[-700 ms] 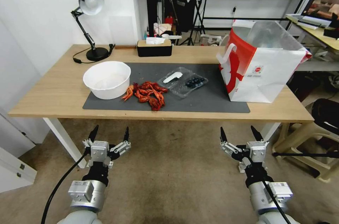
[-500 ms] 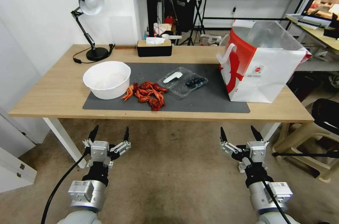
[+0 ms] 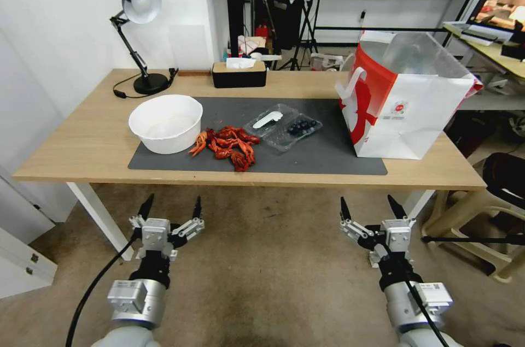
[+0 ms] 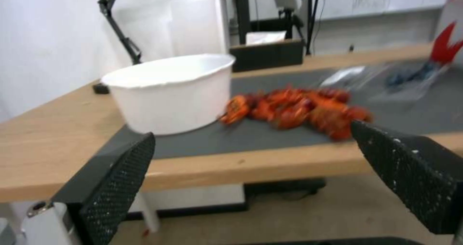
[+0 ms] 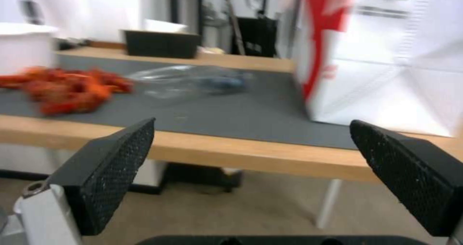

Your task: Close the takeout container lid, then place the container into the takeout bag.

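Note:
The takeout container [image 3: 284, 127] lies open on the grey mat [image 3: 328, 158], dark blue berries in its right half. Its lid [image 3: 266, 118] is the left half, flat on the mat, with a white spoon-shaped patch. The takeout bag [image 3: 407, 98] stands upright and open at the table's right end, white and red with a silvery lining. My left gripper [image 3: 171, 207] and right gripper [image 3: 371, 206] both are open in front of the table's front edge, well short of the container. The container [image 5: 193, 81] and bag [image 5: 386, 57] also appear in the right wrist view, beyond the open right gripper [image 5: 253, 172].
A big white bowl [image 3: 165, 123] and a heap of red crayfish [image 3: 228, 147] sit on the mat's left half. A black desk lamp [image 3: 136, 35] and a tissue box [image 3: 239, 74] stand at the back. A chair [image 3: 486, 216] is at the right of the table.
Both grippers have shifted very slightly; nothing on the table has moved.

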